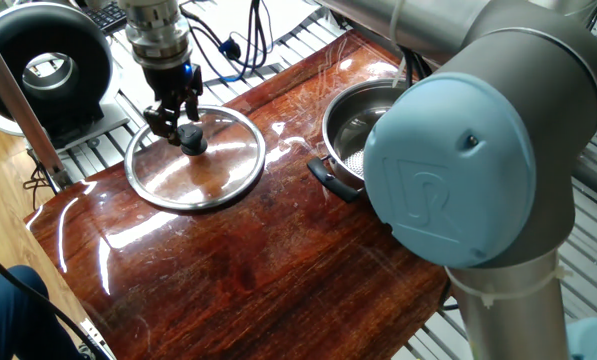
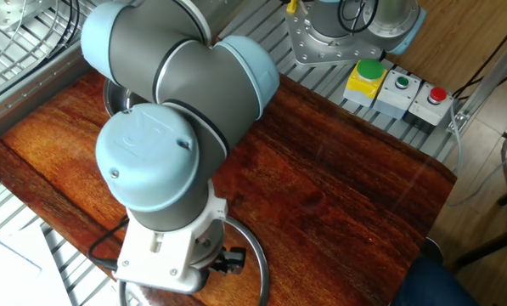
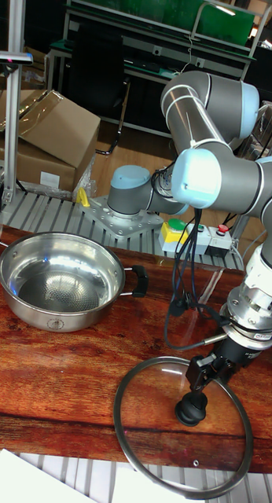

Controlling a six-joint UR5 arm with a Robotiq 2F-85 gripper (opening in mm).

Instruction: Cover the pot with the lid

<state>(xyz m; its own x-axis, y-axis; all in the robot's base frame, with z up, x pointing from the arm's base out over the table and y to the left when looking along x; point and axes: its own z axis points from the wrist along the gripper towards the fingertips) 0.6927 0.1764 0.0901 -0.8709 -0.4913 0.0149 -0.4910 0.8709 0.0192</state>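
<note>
The lid [image 1: 218, 175] is clear glass with a steel rim and lies flat on the wooden table at the left; the tall fixed view shows the lid [image 3: 152, 416] near the front edge. Its black knob [image 1: 191, 140] stands at the centre. My gripper [image 1: 178, 122] hangs right over the knob, jaws apart, fingertips at the knob's top; in the tall view the gripper [image 3: 205, 379] sits just above the knob [image 3: 191, 409]. The steel pot [image 1: 343, 115] stands uncovered to the right, partly hidden by my arm; the tall view shows the whole pot [image 3: 61, 314] with its black handles.
My arm's large elbow [image 1: 458, 150] blocks the right side of one fixed view. A black round device [image 1: 43, 65] stands beyond the table's left end. A button box [image 2: 397, 89] sits by the arm's base. Cables [image 3: 183, 291] trail over the table between pot and lid.
</note>
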